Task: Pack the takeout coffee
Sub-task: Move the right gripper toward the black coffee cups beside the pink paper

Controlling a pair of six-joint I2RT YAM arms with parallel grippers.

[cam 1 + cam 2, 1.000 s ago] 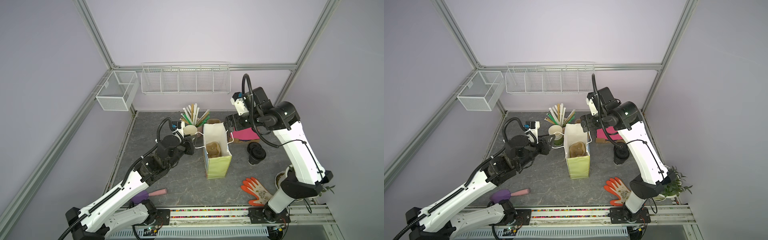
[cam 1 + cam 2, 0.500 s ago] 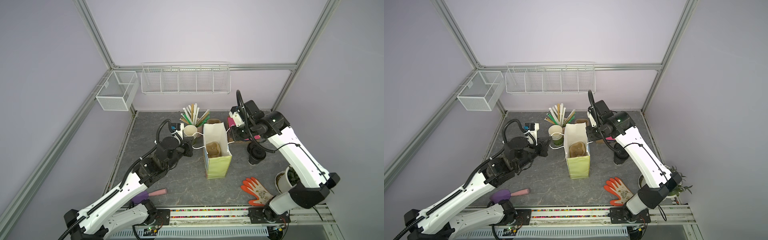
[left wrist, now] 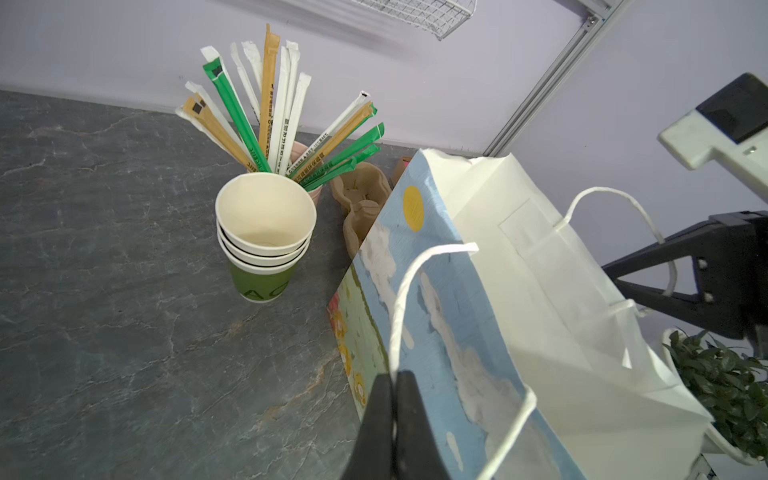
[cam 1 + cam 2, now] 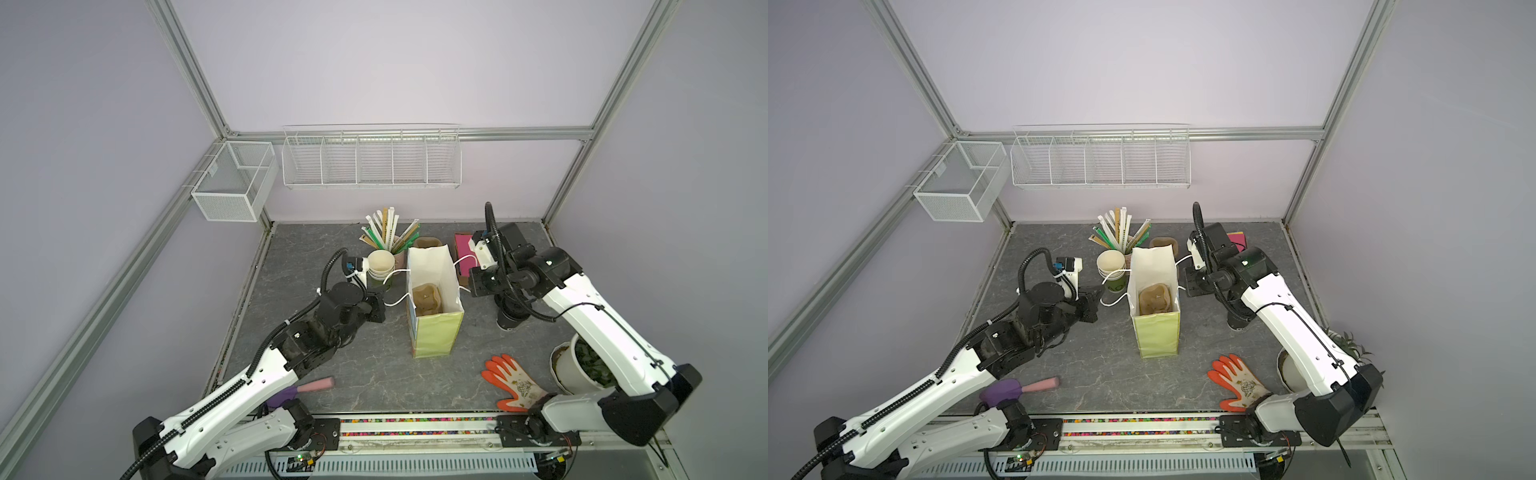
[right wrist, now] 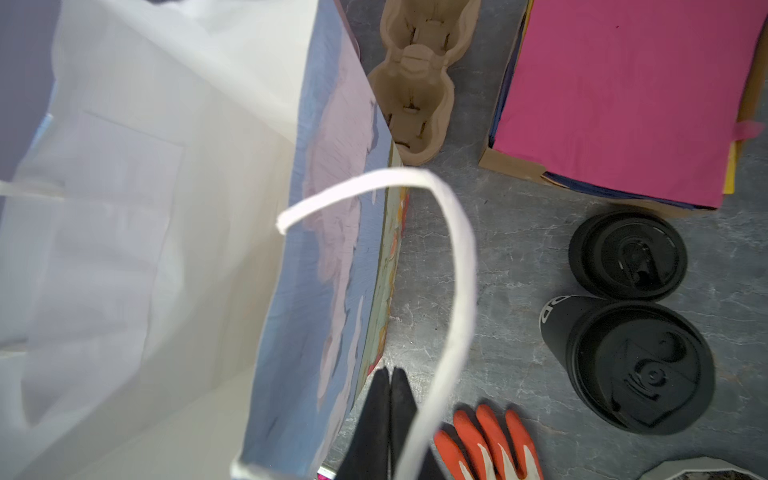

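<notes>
Black lidded takeout coffee (image 5: 636,365) unpacked — left hand (image 3: 394,376) pinches a white cord handle (image 3: 397,307) of the green paper bag (image 4: 436,336); right hand (image 5: 390,372) clenched.

L arm (image 4: 232,390) fwd, jaws shut | R arm (image 4: 602,324) bent inward, jaws shut

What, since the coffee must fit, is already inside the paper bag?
A brown pulp cup carrier sits at the bottom of the paper bag. Anything beneath the carrier is hidden.
</notes>
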